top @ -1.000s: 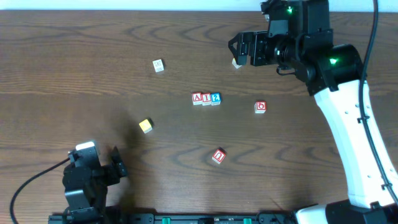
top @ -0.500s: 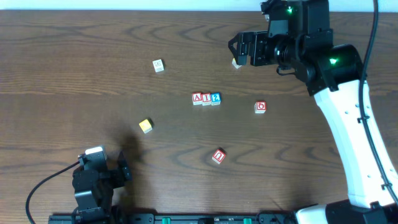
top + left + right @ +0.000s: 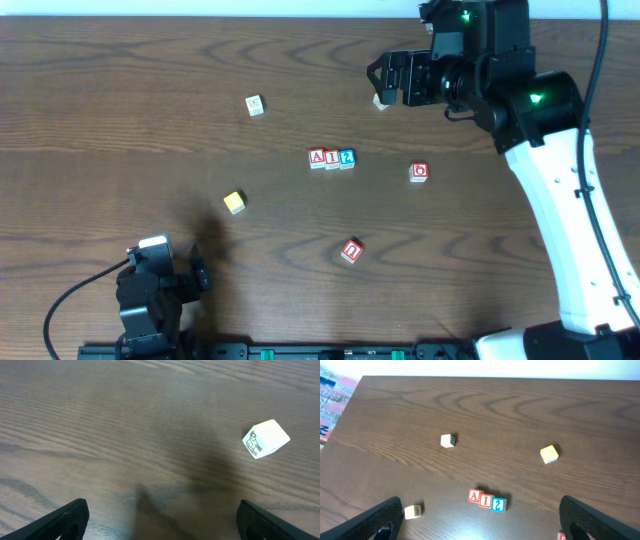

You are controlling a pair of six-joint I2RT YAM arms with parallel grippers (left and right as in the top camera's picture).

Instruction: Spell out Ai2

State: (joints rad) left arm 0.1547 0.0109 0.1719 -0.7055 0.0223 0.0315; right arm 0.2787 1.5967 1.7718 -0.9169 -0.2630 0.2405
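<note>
Dark brown wood-grain desk [image 3: 120, 150] fills every view. In the overhead view the white right arm [image 3: 560, 200] runs up the right side of the frame, and the black left arm [image 3: 145, 305] sits at the lower left. The right hand [image 3: 480, 519] has its fingertips well apart at the lower corners of its wrist view, holding nothing. The left hand [image 3: 160, 521] is spread the same way and holds nothing.

The overhead view counts eight blocks. The A block [image 3: 317, 157], I block [image 3: 332, 159] and 2 block [image 3: 347, 158] touch in a row at centre frame. There are also the right red block [image 3: 419, 172], the lower red block [image 3: 351, 251], one yellow block [image 3: 234, 203], one white block [image 3: 254, 105] at upper left, and one pale block [image 3: 380, 100] just beside the right hand.

The right wrist view shows six blocks whole. The left wrist view shows one, an animal-picture block [image 3: 266, 439], and I cannot tell which overhead block it is.
</note>
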